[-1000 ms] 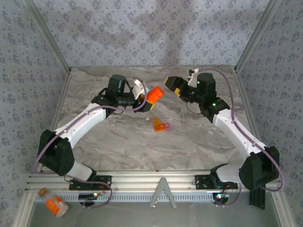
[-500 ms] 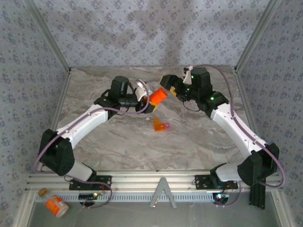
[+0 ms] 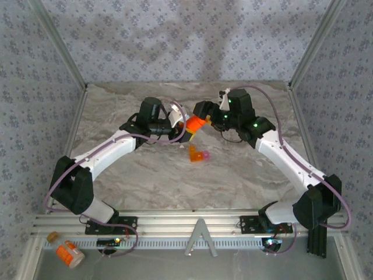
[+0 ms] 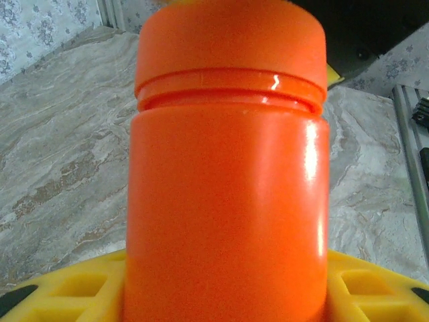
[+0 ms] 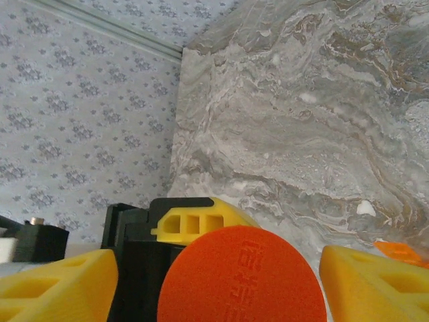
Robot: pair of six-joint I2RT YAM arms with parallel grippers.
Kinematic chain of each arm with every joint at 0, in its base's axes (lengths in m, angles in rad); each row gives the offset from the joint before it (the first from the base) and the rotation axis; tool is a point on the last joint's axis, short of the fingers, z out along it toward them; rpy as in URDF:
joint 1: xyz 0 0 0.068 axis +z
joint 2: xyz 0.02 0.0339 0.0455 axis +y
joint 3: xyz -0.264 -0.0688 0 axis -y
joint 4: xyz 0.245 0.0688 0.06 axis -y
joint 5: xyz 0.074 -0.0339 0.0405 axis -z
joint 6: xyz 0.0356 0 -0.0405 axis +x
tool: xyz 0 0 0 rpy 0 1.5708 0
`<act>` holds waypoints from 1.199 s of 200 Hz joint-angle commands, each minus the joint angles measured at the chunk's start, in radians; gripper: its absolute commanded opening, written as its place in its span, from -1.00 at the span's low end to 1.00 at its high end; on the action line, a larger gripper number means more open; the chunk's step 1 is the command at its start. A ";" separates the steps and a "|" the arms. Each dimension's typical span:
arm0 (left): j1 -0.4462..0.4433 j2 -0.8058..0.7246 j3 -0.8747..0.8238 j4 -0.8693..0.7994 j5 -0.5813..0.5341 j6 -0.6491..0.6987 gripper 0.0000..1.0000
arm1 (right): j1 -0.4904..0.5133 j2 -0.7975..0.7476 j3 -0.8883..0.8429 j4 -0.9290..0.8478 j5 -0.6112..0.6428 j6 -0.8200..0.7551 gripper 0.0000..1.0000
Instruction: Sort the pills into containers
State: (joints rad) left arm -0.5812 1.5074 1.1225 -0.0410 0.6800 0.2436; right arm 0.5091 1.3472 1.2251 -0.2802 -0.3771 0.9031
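Left tool [image 3: 187, 129] pinches bottle [image 4: 224, 201] over counter [image 3: 145, 175]; right tool [image 3: 203, 116], spread, straddles its cap [image 5: 241, 275]; box [image 3: 198, 155] lies nearby.

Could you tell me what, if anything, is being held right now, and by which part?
The left gripper holds the bottle by its lower body. The right gripper straddles the cap, with a gap on one side, not gripping.
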 commanded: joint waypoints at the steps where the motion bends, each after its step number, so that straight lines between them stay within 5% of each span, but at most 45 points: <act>1: -0.004 0.002 0.006 0.052 0.012 0.013 -1.00 | 0.007 -0.014 -0.012 0.026 0.021 -0.002 0.51; 108: -0.005 -0.007 0.000 0.066 0.012 0.010 -1.00 | -0.013 -0.024 -0.085 0.098 0.000 -0.064 -0.17; 135: -0.002 -0.014 -0.007 0.067 0.016 0.011 -1.00 | -0.074 -0.039 -0.136 0.226 -0.080 -0.162 -0.18; 176: 0.005 -0.028 -0.013 0.071 0.033 0.007 -1.00 | -0.178 -0.051 -0.226 0.513 -0.402 -0.333 -0.11; 240: 0.008 -0.029 -0.014 0.079 0.029 0.001 -1.00 | -0.180 -0.018 -0.189 0.486 -0.438 -0.323 -0.08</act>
State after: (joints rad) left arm -0.5884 1.5070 1.1076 0.0353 0.6880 0.2424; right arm 0.3489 1.3392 1.0054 0.1589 -0.8120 0.5858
